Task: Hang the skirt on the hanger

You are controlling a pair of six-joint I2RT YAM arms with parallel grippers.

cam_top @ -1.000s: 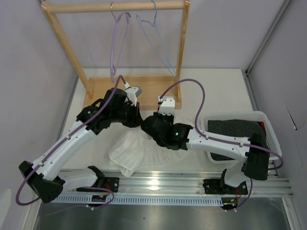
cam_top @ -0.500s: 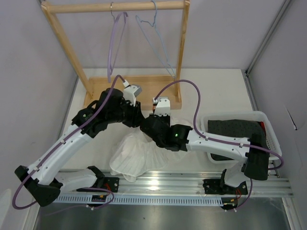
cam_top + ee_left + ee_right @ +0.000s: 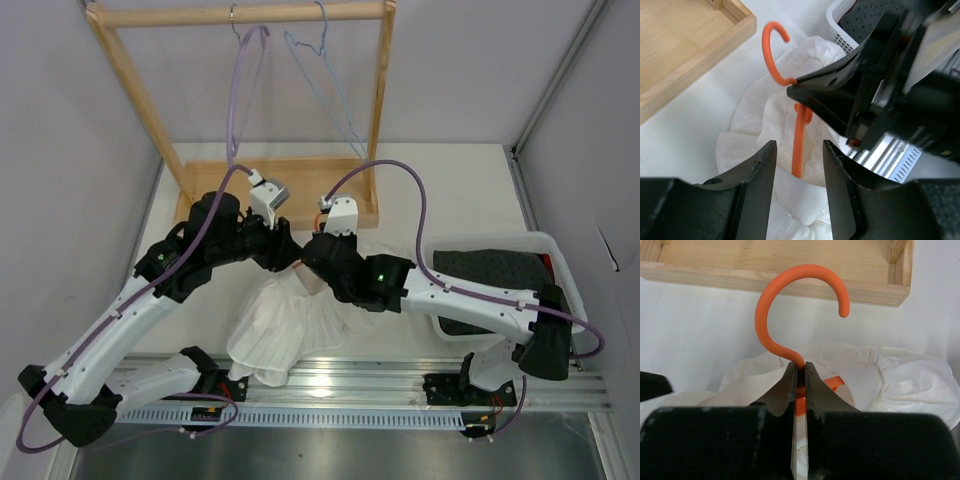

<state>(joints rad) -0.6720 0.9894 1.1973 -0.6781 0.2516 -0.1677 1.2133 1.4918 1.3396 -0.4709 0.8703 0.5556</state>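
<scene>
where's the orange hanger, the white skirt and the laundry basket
hanger (image 3: 760, 315): right wrist view, left curve of its hook
skirt (image 3: 280, 340): top view, ruffled hem
basket (image 3: 505, 238): top view, far rim

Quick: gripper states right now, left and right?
Left gripper: open, holding nothing.
Right gripper: closed on the hanger, just below its hook.

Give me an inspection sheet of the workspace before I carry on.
Surface: white table, wooden rack at its far edge.
Job's things: skirt crumpled near the middle; orange hanger tucked into it, hook out.
Clutter: basket at right holding dark cloth; purple hanger and light blue hanger on the rack.
Grippers: right gripper, jaws shut on the hanger below its hook; left gripper, jaws open over it.
Cables: purple cables arch above both arms.
Surroundings: grey walls; metal rail at near edge.
</scene>
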